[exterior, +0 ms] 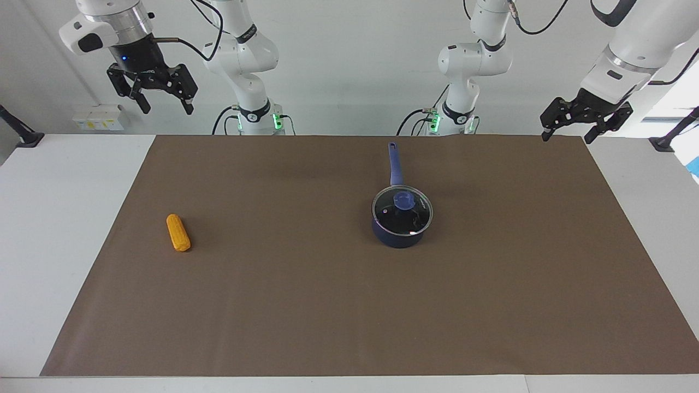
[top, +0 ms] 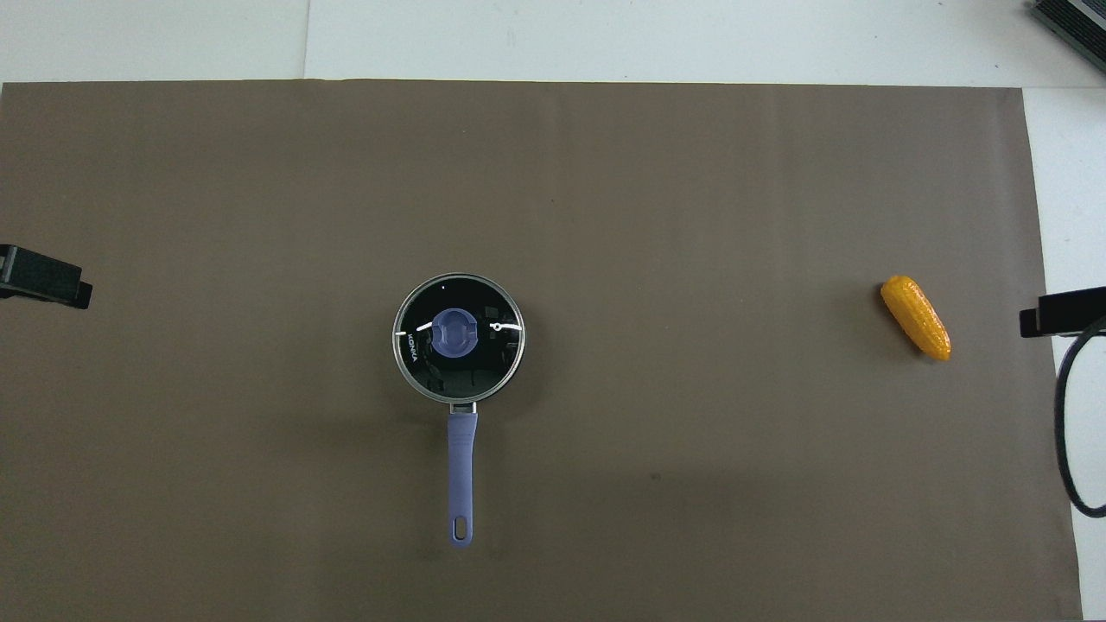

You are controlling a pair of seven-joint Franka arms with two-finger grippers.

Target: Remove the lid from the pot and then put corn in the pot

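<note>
Two arms show clearly only in the facing view, where we see the right gripper (exterior: 162, 105) raised high over the right arm's end of the table, jaws spread wide and empty, and the left gripper (exterior: 587, 131) raised over the mat's corner at the left arm's end, jaws likewise wide and empty; both arms wait. From here we also see the pot (exterior: 400, 232) standing upright on the brown mat (exterior: 349, 305), its dark wall visible below the lid (exterior: 402, 212), which sits closed on its rim, blue knob up, handle pointing toward the robots. The corn (exterior: 178, 232) lies flat on the mat toward the right arm's end, well apart from the pot. White wall and cables fill the background, and the white table (exterior: 49, 229) shows at both ends of the mat. In the overhead view we lose the arms: only dark pieces at each side edge appear, probably gripper parts. It shows instead lettering on the lid's glass and a hanging hole at the handle's end, and the corn near the mat's edge.
</note>
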